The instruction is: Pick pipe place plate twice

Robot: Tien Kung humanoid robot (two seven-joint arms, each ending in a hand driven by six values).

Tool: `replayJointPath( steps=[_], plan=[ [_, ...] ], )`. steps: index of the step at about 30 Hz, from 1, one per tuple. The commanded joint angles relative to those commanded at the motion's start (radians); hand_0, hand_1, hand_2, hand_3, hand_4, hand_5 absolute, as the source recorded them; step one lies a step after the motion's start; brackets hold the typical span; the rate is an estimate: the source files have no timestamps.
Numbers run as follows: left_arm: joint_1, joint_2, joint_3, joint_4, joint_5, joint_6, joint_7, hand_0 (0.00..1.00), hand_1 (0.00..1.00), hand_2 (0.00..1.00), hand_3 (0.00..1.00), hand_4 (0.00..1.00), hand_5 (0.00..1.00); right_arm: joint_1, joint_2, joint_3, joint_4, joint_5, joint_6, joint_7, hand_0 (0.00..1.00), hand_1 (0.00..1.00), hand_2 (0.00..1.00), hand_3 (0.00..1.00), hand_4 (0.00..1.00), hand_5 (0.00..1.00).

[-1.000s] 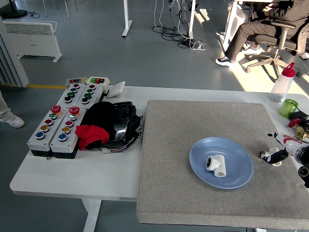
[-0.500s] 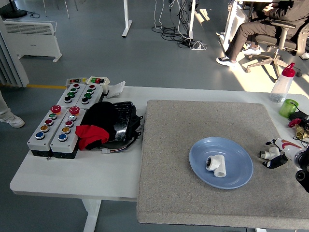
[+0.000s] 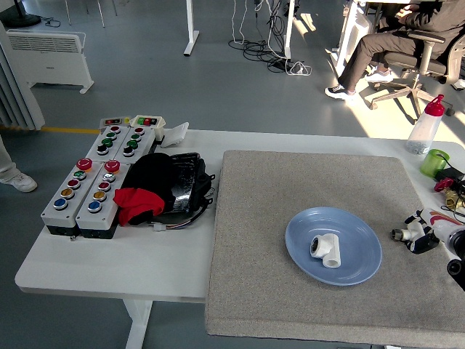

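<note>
Pipe fitting [image 3: 325, 250] already lies on the blue plate [image 3: 362, 270] at lower right, while the right hand [image 3: 421, 235] at the right edge seems curled around a second pipe piece, which might slip.

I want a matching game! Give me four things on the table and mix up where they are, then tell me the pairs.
Things:
1. white pipe piece
2. blue plate
3. button boxes
4. green cup

Places:
A. table's left end
B. on the grey mat
C. far right edge
D. on the plate

Pairs: 1-D, 2-B, 3-A, 4-C
</note>
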Motion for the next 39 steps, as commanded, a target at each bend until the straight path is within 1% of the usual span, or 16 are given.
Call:
replayJointPath(
  steps=[2,5,6,14,18,22,24,26,29,30,35,36,37,39],
  plan=[
    [0.000,0.000,0.000,0.000,0.000,0.000,0.000,0.586,0.580,0.588,0.473,0.412,0.998,-0.001,-0.001,0.001,0.002,0.000,-0.002,0.001,0.376,0.487,0.603,0.724,0.459,0.142],
    [0.004,0.000,-0.002,-0.001,0.005,-0.002,0.002,0.586,0.580,0.588,0.473,0.412,0.998,-0.007,-0.010,0.012,0.027,-0.013,-0.011,0.007,0.376,0.487,0.603,0.724,0.459,0.142],
    [0.004,0.000,-0.002,-0.001,0.005,-0.002,0.002,0.587,0.580,0.588,0.474,0.412,0.998,-0.007,-0.010,0.013,0.029,-0.014,-0.012,0.008,0.365,0.477,0.591,0.699,0.424,0.121],
    [0.008,0.000,-0.006,-0.001,0.013,-0.004,0.004,0.586,0.580,0.589,0.476,0.412,0.998,-0.018,-0.040,0.061,0.142,-0.050,-0.031,0.013,0.367,0.475,0.588,0.688,0.416,0.119],
    [0.010,0.000,-0.007,-0.001,0.014,-0.004,0.003,0.586,0.580,0.588,0.476,0.412,0.998,-0.025,-0.050,0.068,0.221,-0.054,-0.039,0.009,0.371,0.480,0.588,0.685,0.416,0.121],
    [0.010,0.000,-0.007,-0.001,0.015,-0.006,0.003,0.586,0.580,0.588,0.476,0.412,0.998,-0.027,-0.053,0.036,0.314,-0.033,-0.037,0.005,0.371,0.480,0.588,0.685,0.416,0.121],
    [0.009,0.000,-0.006,0.000,0.014,-0.006,0.002,0.586,0.580,0.588,0.475,0.412,0.998,-0.026,-0.050,0.022,0.336,-0.028,-0.036,0.005,0.380,0.490,0.591,0.687,0.419,0.120],
    [0.008,0.000,-0.004,0.000,0.009,-0.004,0.001,0.586,0.580,0.588,0.475,0.412,0.998,-0.021,-0.040,-0.005,0.344,-0.019,-0.037,0.010,0.380,0.490,0.591,0.687,0.419,0.120],
    [0.006,0.000,-0.001,0.001,0.004,-0.003,0.000,0.586,0.580,0.588,0.475,0.412,0.998,-0.012,-0.024,-0.040,0.334,-0.023,-0.041,0.017,0.380,0.490,0.591,0.687,0.419,0.120],
    [0.005,0.000,0.000,0.001,0.002,-0.003,-0.001,0.586,0.580,0.588,0.477,0.412,0.998,-0.010,-0.021,-0.047,0.333,-0.025,-0.042,0.018,0.467,0.554,0.622,0.722,0.431,0.126],
    [0.002,0.000,0.003,0.002,-0.006,0.000,-0.003,0.586,0.580,0.588,0.477,0.412,0.998,-0.007,-0.013,-0.082,0.338,-0.024,-0.033,0.025,0.467,0.554,0.622,0.722,0.431,0.126],
    [0.001,0.000,0.004,0.002,-0.007,0.000,-0.004,0.587,0.580,0.587,0.476,0.412,0.998,-0.007,-0.012,-0.090,0.341,-0.024,-0.026,0.023,0.648,0.673,0.728,0.779,0.500,0.172],
    [0.001,0.000,0.004,0.002,-0.007,0.001,-0.004,0.587,0.580,0.587,0.476,0.412,0.998,-0.006,-0.012,-0.092,0.342,-0.025,-0.023,0.022,0.648,0.673,0.728,0.779,0.500,0.172],
    [0.000,0.000,0.005,0.002,-0.008,0.000,-0.004,0.587,0.580,0.587,0.476,0.412,0.998,-0.007,-0.011,-0.100,0.341,-0.030,-0.001,0.018,0.648,0.673,0.728,0.779,0.500,0.172]
  ],
)
